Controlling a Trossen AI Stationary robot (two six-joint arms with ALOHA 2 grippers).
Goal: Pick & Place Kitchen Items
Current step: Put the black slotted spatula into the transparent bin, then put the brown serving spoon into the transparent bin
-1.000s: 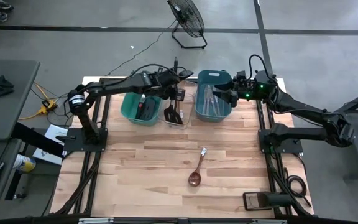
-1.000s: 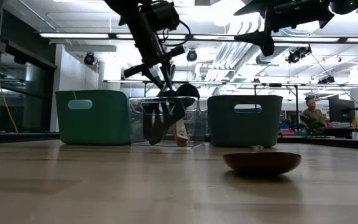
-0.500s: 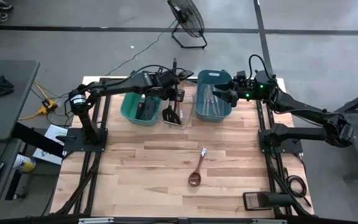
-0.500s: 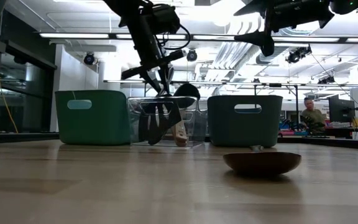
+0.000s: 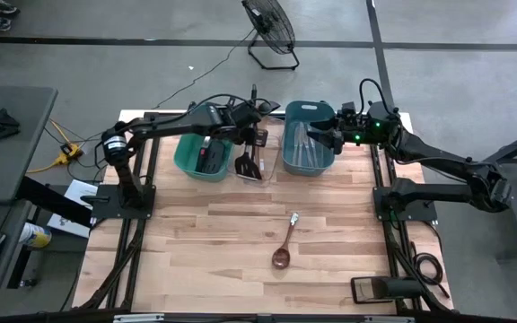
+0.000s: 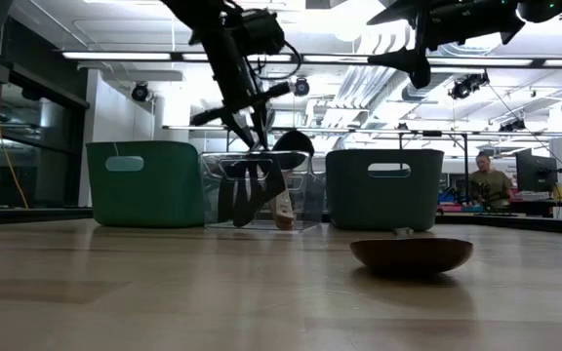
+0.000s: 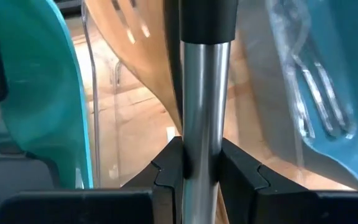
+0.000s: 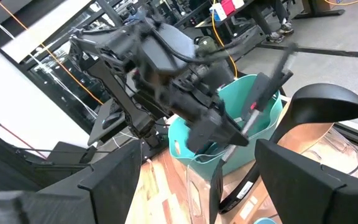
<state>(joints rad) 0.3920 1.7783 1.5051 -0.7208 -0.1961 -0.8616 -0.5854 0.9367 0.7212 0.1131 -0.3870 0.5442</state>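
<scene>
My left gripper point(image 5: 246, 131) is shut on a black slotted spatula point(image 6: 247, 190) with a silver shaft point(image 7: 201, 112). The spatula's head hangs down inside the clear bin point(image 6: 305, 200), which stands between the green bin point(image 5: 200, 154) and the blue bin point(image 5: 308, 148). A black ladle point(image 6: 291, 142) and a wooden slotted spatula point(image 7: 135, 50) also stand in the clear bin. A wooden spoon point(image 5: 284, 248) lies flat on the table toward the near side. My right gripper point(image 5: 323, 136) hovers open above the blue bin, which holds silver cutlery point(image 7: 316, 93). My left gripper pinches the spatula's silver shaft point(image 7: 201, 149) between its two fingers point(image 7: 166, 177), just short of the shaft's black part point(image 7: 207, 18). The fingers slant down from the table's left and lie across the shaft. The spatula hangs nearly upright, head down in the clear bin.
The three bins stand in a row along the table's far edge. The green bin holds dark utensils point(image 5: 207, 158). A black device point(image 5: 386, 288) sits at the near right corner. A floor fan point(image 5: 270, 31) stands beyond the table, and a person point(image 6: 492, 181) sits far behind.
The spatula's head, tilted a second ago, has swung and now hangs straighter in the clear bin. My left gripper has stayed shut on the shaft and kept its place.
</scene>
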